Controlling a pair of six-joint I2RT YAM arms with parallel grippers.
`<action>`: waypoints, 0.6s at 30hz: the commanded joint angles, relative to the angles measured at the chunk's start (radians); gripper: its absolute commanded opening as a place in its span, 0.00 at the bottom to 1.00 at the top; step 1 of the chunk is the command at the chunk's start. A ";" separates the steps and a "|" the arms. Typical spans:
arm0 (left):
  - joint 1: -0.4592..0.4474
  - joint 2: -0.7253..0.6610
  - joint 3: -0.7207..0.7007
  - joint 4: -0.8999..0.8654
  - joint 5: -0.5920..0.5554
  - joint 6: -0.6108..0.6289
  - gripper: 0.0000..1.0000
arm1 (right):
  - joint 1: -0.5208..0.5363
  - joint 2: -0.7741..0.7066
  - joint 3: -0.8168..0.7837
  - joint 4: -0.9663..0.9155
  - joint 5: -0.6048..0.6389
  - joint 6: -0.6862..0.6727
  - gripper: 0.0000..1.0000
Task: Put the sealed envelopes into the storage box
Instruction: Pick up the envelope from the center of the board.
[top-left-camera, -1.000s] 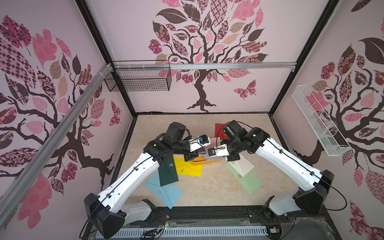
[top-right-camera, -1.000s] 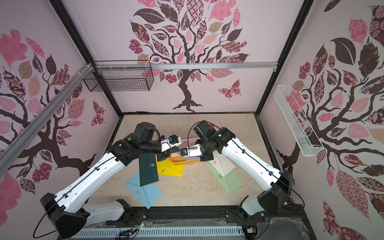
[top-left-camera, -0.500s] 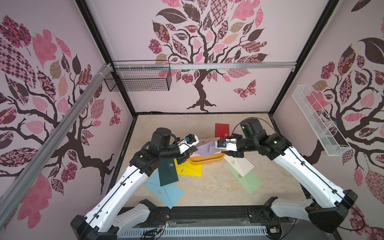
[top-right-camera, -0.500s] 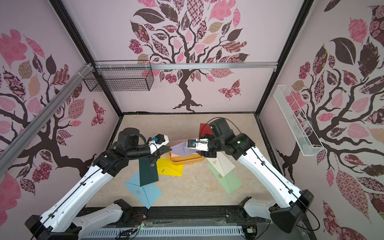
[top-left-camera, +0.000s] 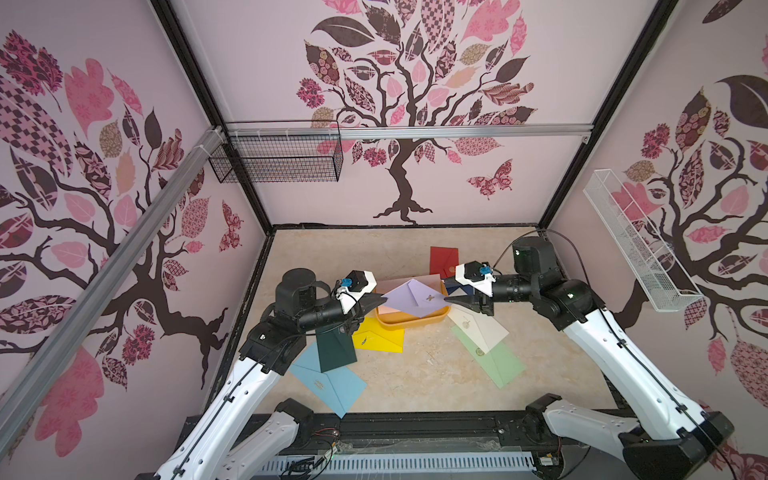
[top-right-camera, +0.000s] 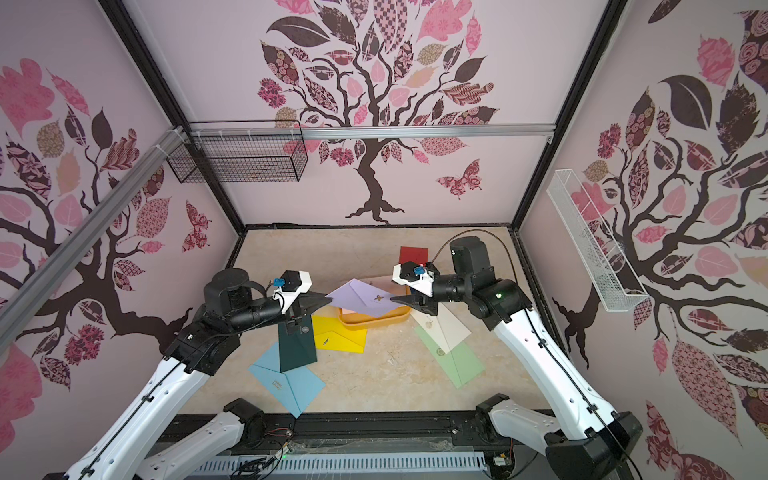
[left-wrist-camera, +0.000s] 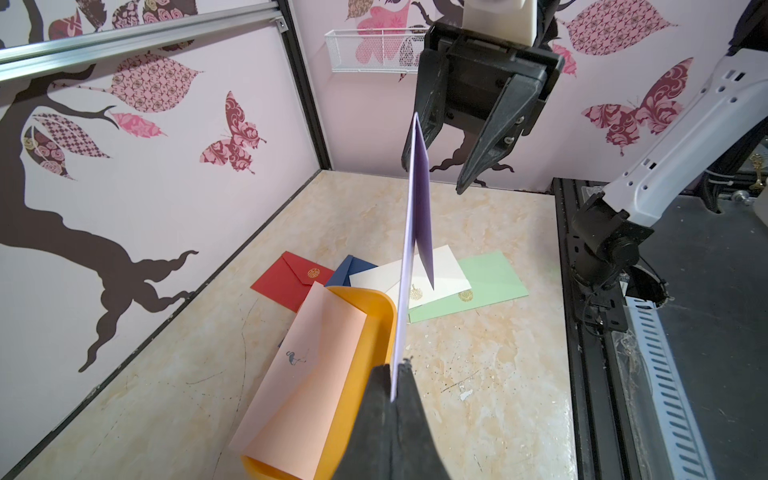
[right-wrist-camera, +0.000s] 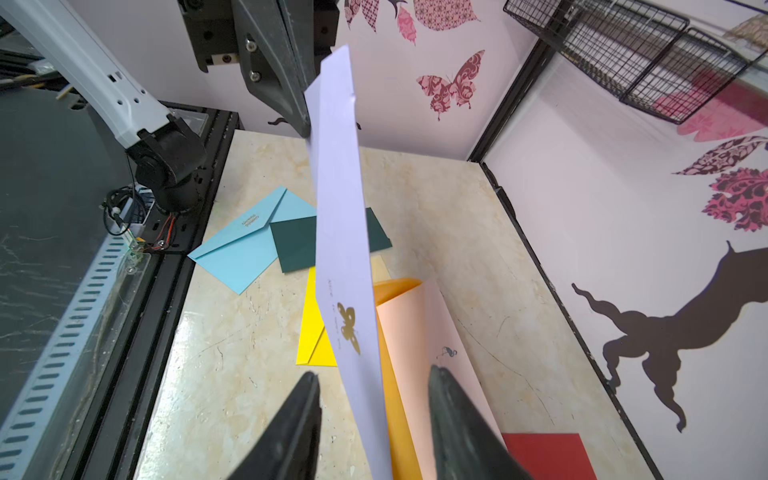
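The storage box is mostly covered in both top views by the lilac envelope and the pink envelope. Only its near rim is seen, and its floor is hidden. Of the navy envelope only a small part is shown behind the right gripper. The upper end of the dark green envelope is hidden under the left arm.

In the right wrist view the red envelope is cut off by the picture's edge. The writing on the light blue envelope is too small to be read. Whether the lilac envelope is touched by a finger of the right gripper cannot be told.
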 joint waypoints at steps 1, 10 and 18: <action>0.006 -0.002 0.001 0.032 0.051 -0.030 0.00 | 0.000 0.017 0.013 0.037 -0.073 0.034 0.46; 0.007 -0.009 0.000 0.053 0.092 -0.051 0.00 | 0.000 0.051 0.021 0.028 -0.085 0.024 0.40; 0.006 -0.003 0.001 0.060 0.120 -0.062 0.00 | 0.000 0.070 0.022 0.027 -0.093 0.018 0.33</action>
